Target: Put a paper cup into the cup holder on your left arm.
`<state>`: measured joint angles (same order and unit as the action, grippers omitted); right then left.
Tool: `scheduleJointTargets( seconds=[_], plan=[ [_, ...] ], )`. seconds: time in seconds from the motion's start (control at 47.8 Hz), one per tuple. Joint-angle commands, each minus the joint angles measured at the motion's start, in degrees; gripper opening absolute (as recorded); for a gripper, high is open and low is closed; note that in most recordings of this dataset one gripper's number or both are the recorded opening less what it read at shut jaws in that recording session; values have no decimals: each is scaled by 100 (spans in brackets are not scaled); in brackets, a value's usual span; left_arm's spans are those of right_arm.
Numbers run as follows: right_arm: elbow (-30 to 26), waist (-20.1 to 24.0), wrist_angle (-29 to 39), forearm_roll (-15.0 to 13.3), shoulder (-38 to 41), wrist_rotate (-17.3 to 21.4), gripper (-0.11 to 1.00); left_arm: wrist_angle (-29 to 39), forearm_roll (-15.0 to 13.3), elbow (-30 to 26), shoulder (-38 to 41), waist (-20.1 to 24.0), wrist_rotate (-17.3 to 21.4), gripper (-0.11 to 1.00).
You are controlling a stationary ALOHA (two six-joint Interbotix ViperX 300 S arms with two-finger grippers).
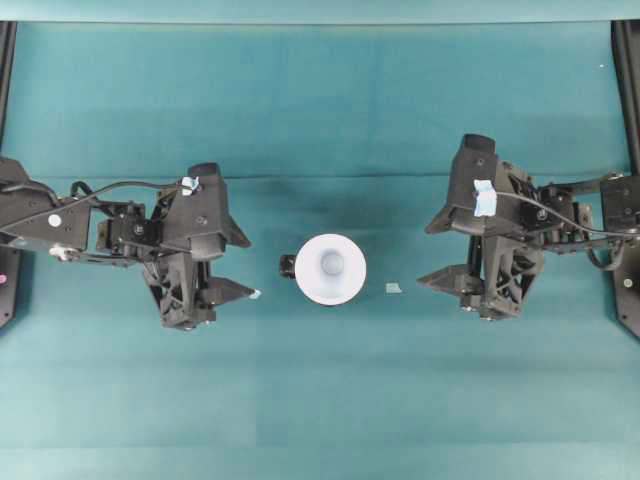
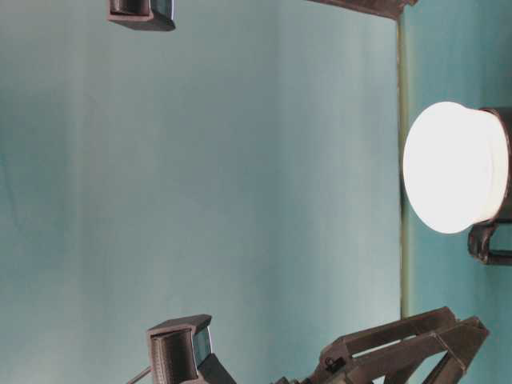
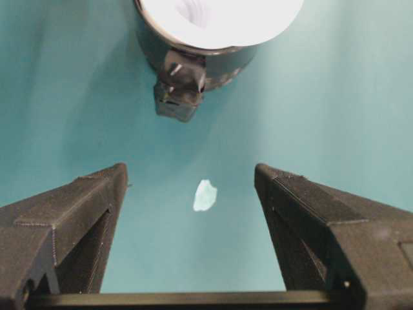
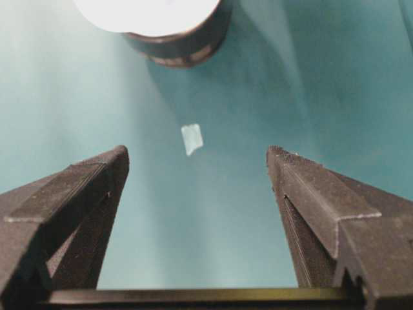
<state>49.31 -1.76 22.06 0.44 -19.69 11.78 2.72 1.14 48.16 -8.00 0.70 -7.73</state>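
Note:
The white paper cup (image 1: pixel 331 268) sits rim-up inside the black cup holder (image 1: pixel 290 266), which stands on the teal cloth midway between the arms. The holder's knob handle points toward my left gripper (image 1: pixel 250 267). That gripper is open, empty, and a short gap away from the handle. My right gripper (image 1: pixel 424 255) is also open and empty, on the cup's other side. The left wrist view shows the cup (image 3: pixel 226 16) in the holder (image 3: pixel 193 61) beyond the spread fingers. The right wrist view shows the cup (image 4: pixel 145 13) and holder (image 4: pixel 187 45) likewise.
A pale tape scrap (image 1: pixel 393 288) lies on the cloth between the cup and the right gripper, and another scrap (image 3: pixel 205 195) lies ahead of the left fingers. Black frame posts (image 1: pixel 628 90) run along the table's sides.

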Motion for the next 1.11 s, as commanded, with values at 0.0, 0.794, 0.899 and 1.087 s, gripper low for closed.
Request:
scheduleJointTargets(
  seconds=[0.0, 0.794, 0.899, 1.087],
  plan=[
    [-44, 18, -88, 18, -9, 18, 88, -114, 9, -79, 9, -18, -9, 85],
    [-44, 9, -123, 18, 35, 18, 88, -158, 9, -53, 0, -18, 0, 85],
    [-44, 9, -123, 18, 35, 18, 88, -167, 9, -53, 0, -26, -9, 85],
    [-44, 18, -132, 18, 35, 18, 88, -158, 9, -53, 0, -26, -9, 85]
  ],
)
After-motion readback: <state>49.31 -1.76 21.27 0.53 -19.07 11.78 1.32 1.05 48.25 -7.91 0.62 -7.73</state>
